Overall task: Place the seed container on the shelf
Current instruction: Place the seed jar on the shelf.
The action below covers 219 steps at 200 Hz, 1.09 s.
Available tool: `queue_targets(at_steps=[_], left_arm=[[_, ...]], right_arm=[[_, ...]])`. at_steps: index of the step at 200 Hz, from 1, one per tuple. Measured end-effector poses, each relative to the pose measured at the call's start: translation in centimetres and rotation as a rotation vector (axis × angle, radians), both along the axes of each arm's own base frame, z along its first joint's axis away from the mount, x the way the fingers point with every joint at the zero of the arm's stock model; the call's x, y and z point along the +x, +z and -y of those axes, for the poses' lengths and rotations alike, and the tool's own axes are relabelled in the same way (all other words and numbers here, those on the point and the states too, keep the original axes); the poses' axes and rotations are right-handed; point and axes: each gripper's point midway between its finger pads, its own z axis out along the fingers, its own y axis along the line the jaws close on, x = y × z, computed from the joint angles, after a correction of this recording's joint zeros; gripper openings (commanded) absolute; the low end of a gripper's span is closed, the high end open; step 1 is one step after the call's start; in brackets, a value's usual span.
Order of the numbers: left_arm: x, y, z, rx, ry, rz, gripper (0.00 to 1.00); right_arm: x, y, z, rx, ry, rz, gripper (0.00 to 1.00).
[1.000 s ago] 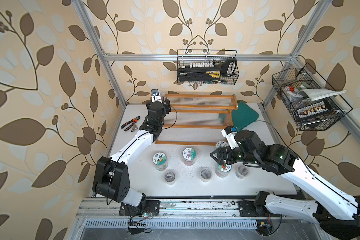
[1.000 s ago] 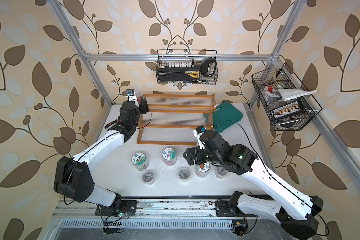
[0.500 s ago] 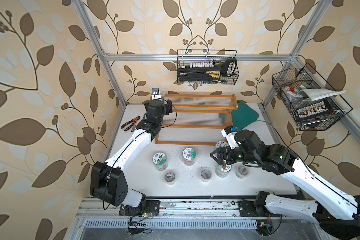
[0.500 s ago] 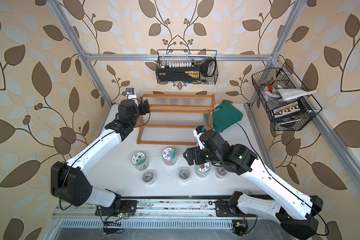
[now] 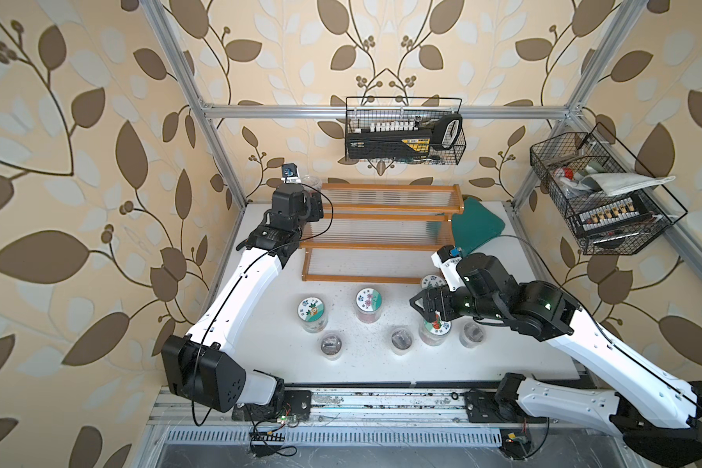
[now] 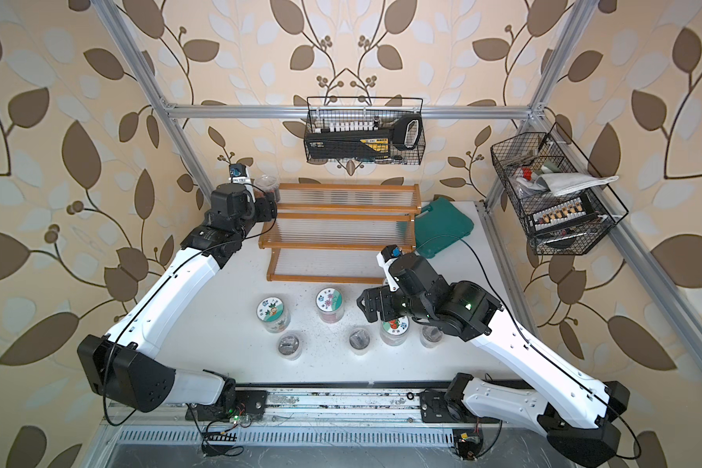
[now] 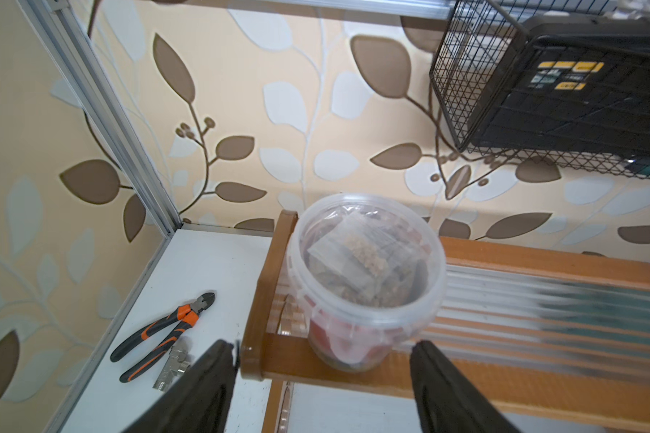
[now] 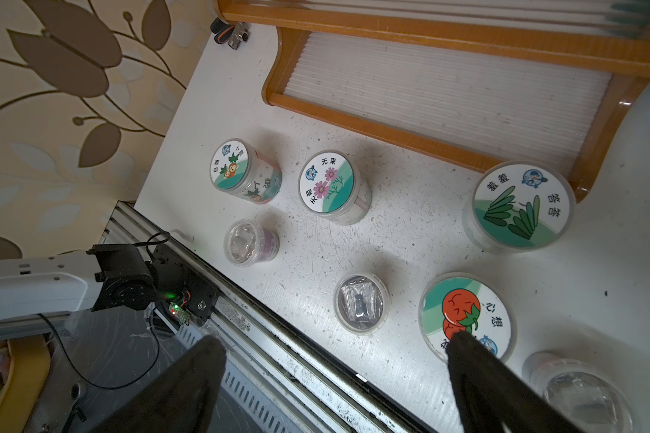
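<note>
The seed container (image 7: 366,270), a clear plastic tub with seed packets seen through it, stands upright on the top tier of the shelf (image 5: 361,278), at its left end. It is set just beside the wooden end piece and close to the tier's front rail. On its other side the ribbed tier is left open along the rack.

The left hand (image 7: 321,352) is held in front of the container near the level of its base. Its fingers (image 7: 211,375) are parted, a gap to the tub is seen only on the left side, and nothing is gripped.

Between the shelf's left end and the corner post only a narrow strip of table (image 5: 361,364) is left, and orange-and-black cutting pliers (image 7: 166,330) are laid on it. A black wire basket (image 5: 404,131) is hung on the back wall above the shelf. A green case (image 5: 477,221) is placed just beside the shelf's right end.

The right hand (image 8: 336,339) is held above the front of the table, its jaws spread wide and empty. One fingertip is seen over the rim of the tomato-lidded jar (image 8: 466,315); whether it touches cannot be told. A flower-lidded jar (image 8: 327,183), a leaf-lidded jar (image 8: 522,202) and small clear tubs (image 8: 361,301) are spaced apart between the shelf's lowest rail and the table's front edge.
</note>
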Motion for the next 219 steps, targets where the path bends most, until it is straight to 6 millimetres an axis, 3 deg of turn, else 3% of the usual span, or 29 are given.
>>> queue_targets(at_steps=[128, 219], left_arm=[[0.7, -0.6, -0.5, -0.017, -0.020, -0.045, 0.56], [1.9, -1.6, -0.4, -0.019, -0.027, -0.069, 0.58]], right_arm=[[0.0, -0.6, 0.0, -0.010, 0.000, -0.009, 0.95], [0.0, -0.6, 0.1, -0.010, -0.002, -0.009, 0.95]])
